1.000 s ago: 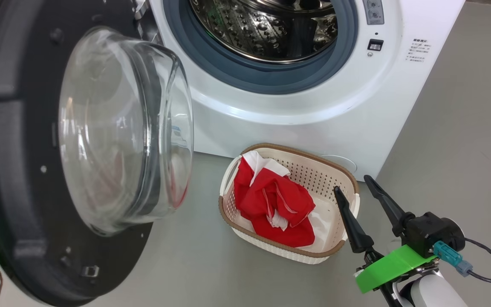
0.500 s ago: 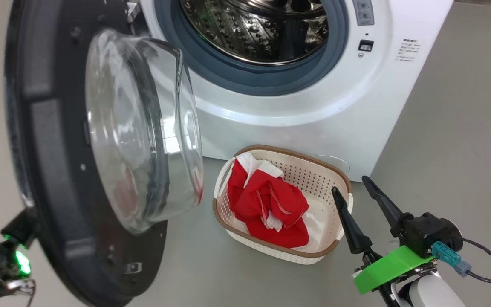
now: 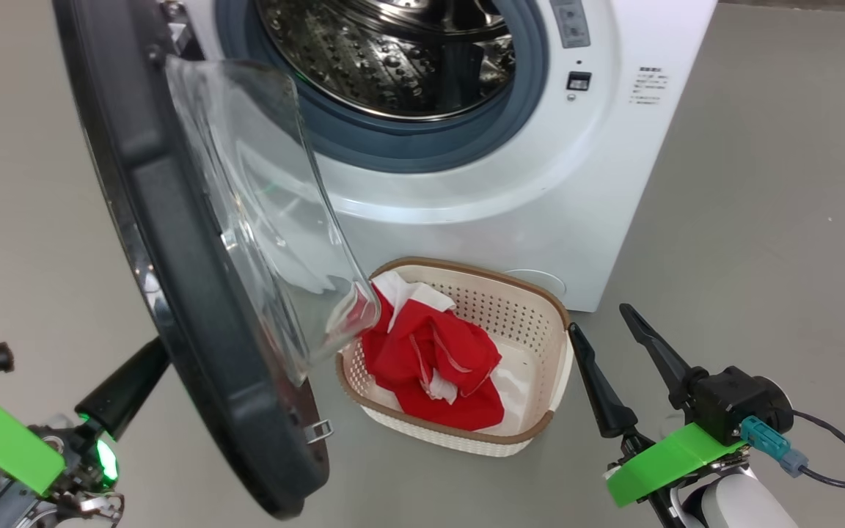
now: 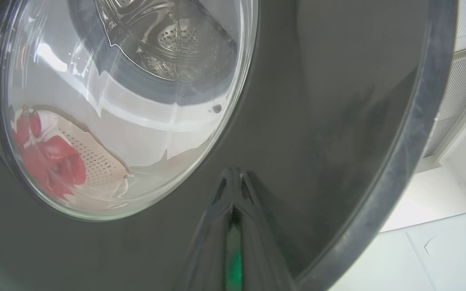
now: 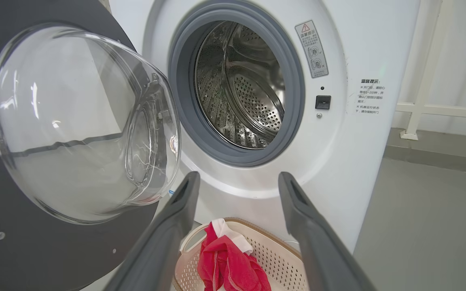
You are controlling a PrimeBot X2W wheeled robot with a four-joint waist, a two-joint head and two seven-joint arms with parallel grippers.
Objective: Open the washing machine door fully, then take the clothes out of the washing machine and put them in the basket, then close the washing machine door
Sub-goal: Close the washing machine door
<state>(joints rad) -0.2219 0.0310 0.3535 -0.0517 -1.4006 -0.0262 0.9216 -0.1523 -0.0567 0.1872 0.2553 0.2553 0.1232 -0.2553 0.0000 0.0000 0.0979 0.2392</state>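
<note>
The washing machine door [image 3: 173,242] stands partly swung, its glass bowl hanging over the left end of the basket [image 3: 466,265]. My left gripper [image 3: 158,352] is shut, and its tips [image 4: 233,173] rest against the door's black outer ring [image 4: 318,101]. The clothes [image 3: 430,359], red with white trim, lie heaped in the basket in front of the washing machine [image 3: 540,191]. I also see the clothes [image 4: 51,161] through the glass. The steel drum [image 5: 245,93] shows bare metal. My right gripper [image 3: 598,319] hangs open just right of the basket, nothing between its fingers [image 5: 238,178].
Grey floor [image 3: 760,220] spreads to the right of the machine and to the left of the door. A white railing [image 5: 419,81] stands behind the machine on the right. A cable [image 3: 833,469] trails from my right wrist.
The door has swung toward the machine, from facing me to nearly edge-on. My left gripper has come into view behind it. The head camera has shifted too. The right gripper has held still.
</note>
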